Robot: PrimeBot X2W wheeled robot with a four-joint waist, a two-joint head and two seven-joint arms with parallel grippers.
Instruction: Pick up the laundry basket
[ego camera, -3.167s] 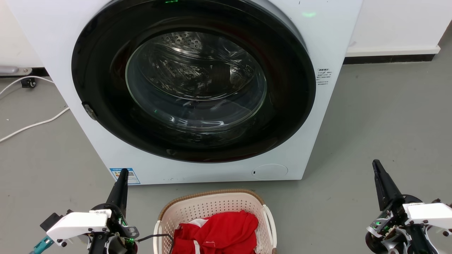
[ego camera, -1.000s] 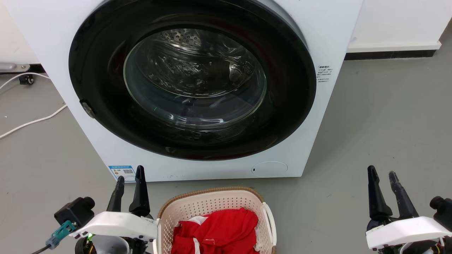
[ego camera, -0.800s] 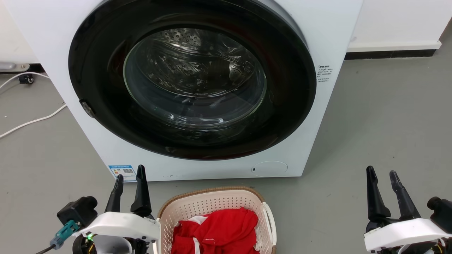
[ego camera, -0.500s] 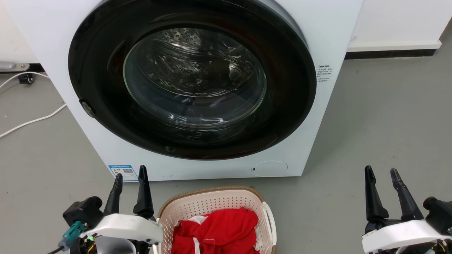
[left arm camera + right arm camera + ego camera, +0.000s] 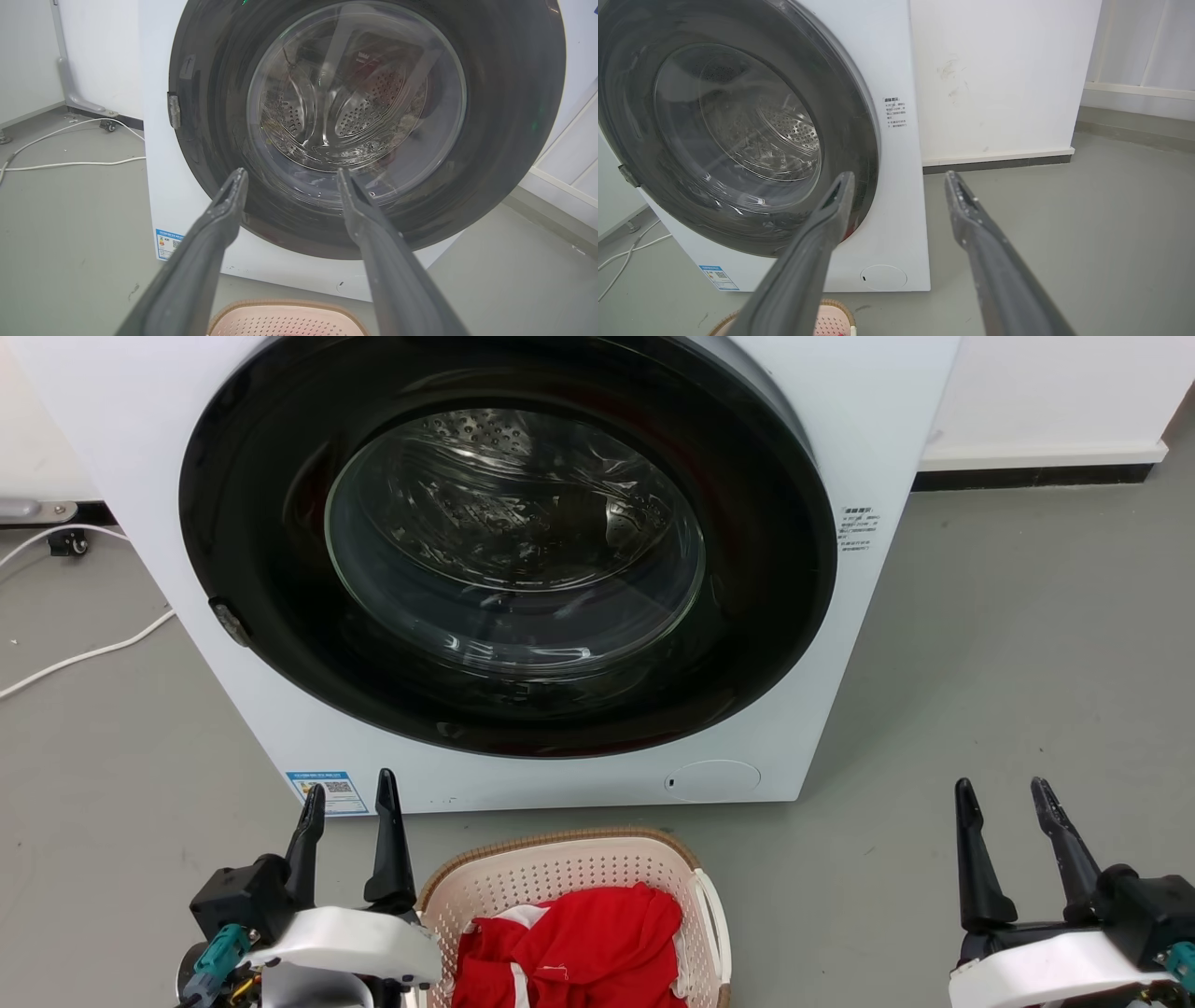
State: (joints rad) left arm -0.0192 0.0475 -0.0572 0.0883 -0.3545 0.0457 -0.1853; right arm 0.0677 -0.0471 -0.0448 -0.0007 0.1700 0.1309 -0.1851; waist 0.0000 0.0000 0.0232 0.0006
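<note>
The left claw (image 5: 348,786) was open, with its 2 dark fingers apart and nothing between them. It hung just beside the left side of the laundry basket (image 5: 560,873). The right claw (image 5: 1001,784) was open and empty too, but it was well apart from the basket, out to the right.

The basket sat on the grey floor (image 5: 1027,663), just in front of the big white washer (image 5: 868,429). A red cloth (image 5: 569,943) lay inside it.

The basket looked light, as it was thin plastic full of little holes with only soft cloth in it. Its walls might bend if squeezed. The white loop handle (image 5: 717,915) on the right side looked like a good place to grab. With the other claw holding the left side, the basket would likely lift flat and not tip.
</note>
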